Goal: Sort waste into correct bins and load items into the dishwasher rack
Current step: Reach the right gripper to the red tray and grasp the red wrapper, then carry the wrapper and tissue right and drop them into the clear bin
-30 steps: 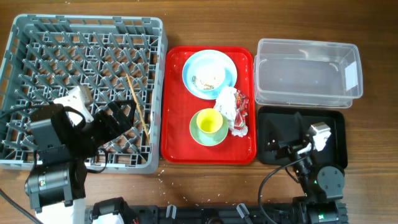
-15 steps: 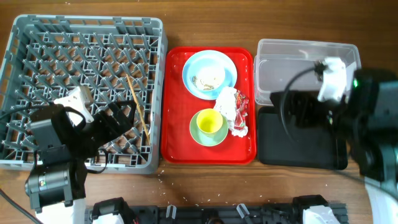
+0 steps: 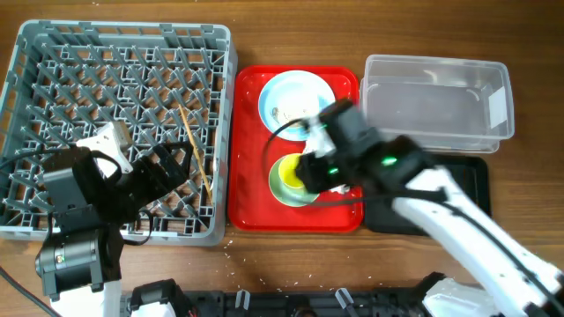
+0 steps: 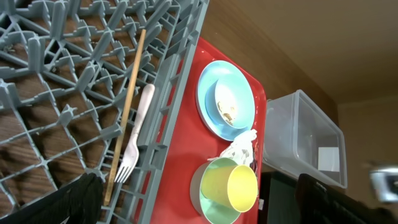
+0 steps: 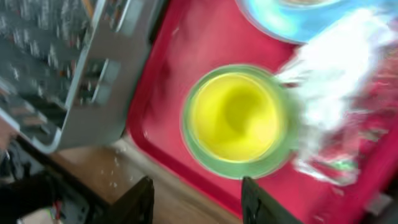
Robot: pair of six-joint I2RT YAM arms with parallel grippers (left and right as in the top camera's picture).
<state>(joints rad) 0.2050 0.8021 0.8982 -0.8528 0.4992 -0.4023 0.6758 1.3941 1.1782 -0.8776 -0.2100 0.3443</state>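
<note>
Your right gripper (image 5: 196, 184) hovers over the cup (image 5: 235, 117), jaws half-parted, empty (probably lining up a grasp); left gripper (image 4: 200, 190) parked, jaws wide.

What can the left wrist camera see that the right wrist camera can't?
Only the left wrist view shows the white fork and most of the wooden chopstick lying in the grey rack, plus the clear tub. Only the right wrist view shows pale crumbs on the wooden table. Both show the yellow-green cup, the crumpled napkin, the blue plate, the red tray and a piece of that rack.
</note>
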